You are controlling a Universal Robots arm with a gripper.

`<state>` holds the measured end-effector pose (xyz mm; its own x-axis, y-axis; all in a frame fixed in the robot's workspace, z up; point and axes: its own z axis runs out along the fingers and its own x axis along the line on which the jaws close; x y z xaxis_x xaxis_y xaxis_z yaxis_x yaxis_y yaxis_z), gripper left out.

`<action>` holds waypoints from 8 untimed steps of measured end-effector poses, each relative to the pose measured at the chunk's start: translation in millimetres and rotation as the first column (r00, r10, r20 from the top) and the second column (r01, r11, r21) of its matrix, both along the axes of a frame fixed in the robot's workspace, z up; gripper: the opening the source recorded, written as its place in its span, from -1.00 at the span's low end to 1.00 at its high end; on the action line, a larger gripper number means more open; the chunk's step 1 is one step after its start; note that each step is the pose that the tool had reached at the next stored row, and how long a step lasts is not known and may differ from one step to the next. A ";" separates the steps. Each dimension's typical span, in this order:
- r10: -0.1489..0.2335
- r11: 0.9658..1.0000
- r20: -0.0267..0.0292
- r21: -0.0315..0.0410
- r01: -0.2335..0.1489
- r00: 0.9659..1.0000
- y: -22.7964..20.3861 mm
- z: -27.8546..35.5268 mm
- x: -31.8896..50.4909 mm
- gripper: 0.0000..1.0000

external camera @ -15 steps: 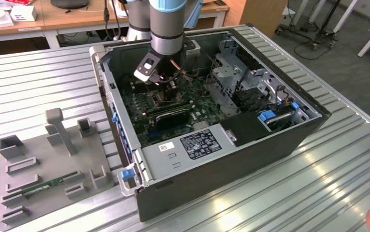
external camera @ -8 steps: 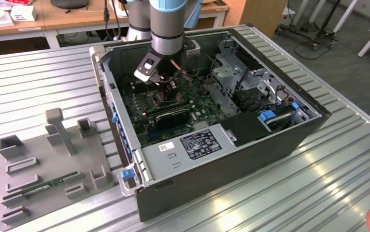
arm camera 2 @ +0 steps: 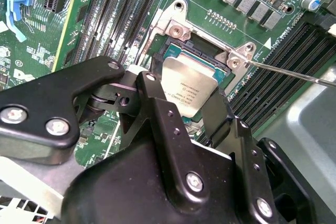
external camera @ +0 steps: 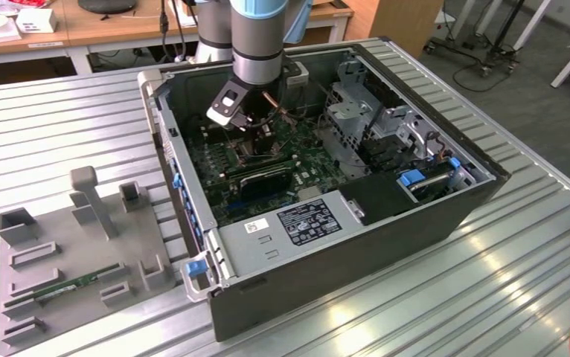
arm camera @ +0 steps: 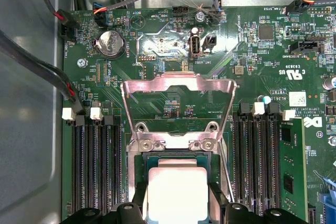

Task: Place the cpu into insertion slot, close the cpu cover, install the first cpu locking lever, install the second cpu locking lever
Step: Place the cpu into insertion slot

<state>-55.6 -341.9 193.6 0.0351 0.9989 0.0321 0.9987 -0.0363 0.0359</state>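
Down inside the open computer case (external camera: 364, 245) on the worktop (external camera: 484, 297), the hand (arm camera 2: 186, 103) is closed narrow on the cpu (arm camera 2: 190, 85), with a black finger (arm camera 2: 152, 95) against each of two opposite edges. The chip hangs right over the insertion slot (arm camera 2: 202, 51); I cannot tell if it is seated. The cpu cover (arm camera: 137, 84) is swung back off the slot, over the green board (arm camera: 157, 40).

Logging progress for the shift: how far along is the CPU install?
Done: nothing finished yet. In hand: the claw grips the cpu at the insertion slot, seating unclear. Left: the cpu cover stands open, and a locking lever sticks out unlatched.
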 end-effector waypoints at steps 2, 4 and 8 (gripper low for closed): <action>0.000 1.000 0.000 0.000 0.000 1.000 0.0 0.0 0.0 0.08; 0.000 1.000 0.000 0.000 0.000 1.000 0.0 0.0 0.0 0.08; 0.001 1.000 0.000 0.000 -0.001 1.000 0.0 -0.1 0.1 0.11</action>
<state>-55.5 -341.9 193.5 0.0344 0.9989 0.0322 0.9987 -0.0356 0.0360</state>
